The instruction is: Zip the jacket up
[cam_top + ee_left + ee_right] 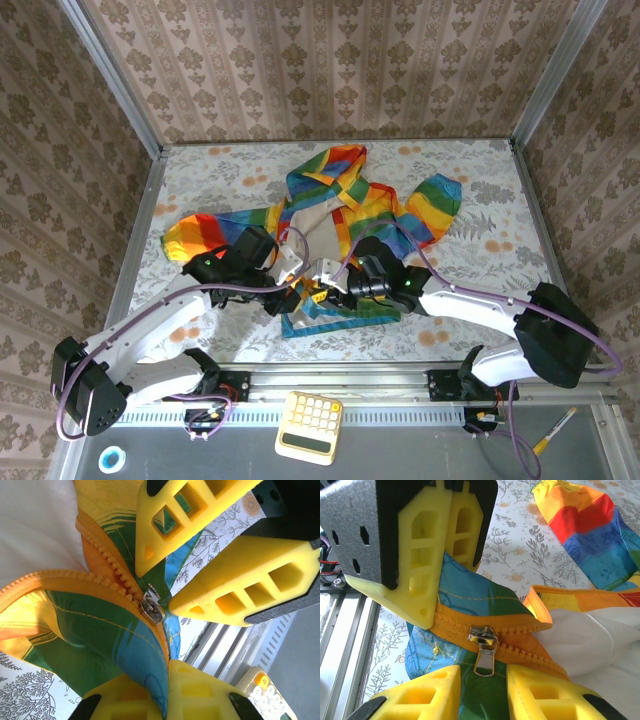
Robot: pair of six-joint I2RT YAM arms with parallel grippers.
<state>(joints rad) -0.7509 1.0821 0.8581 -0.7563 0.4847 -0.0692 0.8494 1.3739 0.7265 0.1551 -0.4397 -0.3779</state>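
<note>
- The jacket (pixel 340 200), a small hooded one in rainbow stripes, lies near the middle of the table (pixel 480 180). Its hood points to the far edge and its hem to the near edge.
- One sleeve reaches toward the table's left edge, the other toward the right edge. The front lies open, showing pale lining.
- The orange zipper (pixel 112 572) is open along most of its length. In the left wrist view, its two rows of teeth spread apart above the slider.
- The metal slider (pixel 482 636) sits low on the zipper, close to the hem. Its pull tab (pixel 485 657) hangs free from it.
- The left gripper (pixel 167 672) is clamped on the jacket's bottom edge, just below the slider. Blue and green fabric is pinched between its yellow fingers (pixel 205 690).
- In the right wrist view, the same left gripper stands at the upper left. Its fingers are pressed together on the blue cloth beside the zipper tape.
- The right gripper (pixel 484 672) has its fingers apart, one on each side of the pull tab. The tab lies in the gap and neither finger appears to press on it.
- From above, the two grippers meet just beside each other at the jacket's hem, toward the near edge of the table.
- A yellow calculator (pixel 310 427) rests on the ledge in front of the near edge, between the arm bases.
</note>
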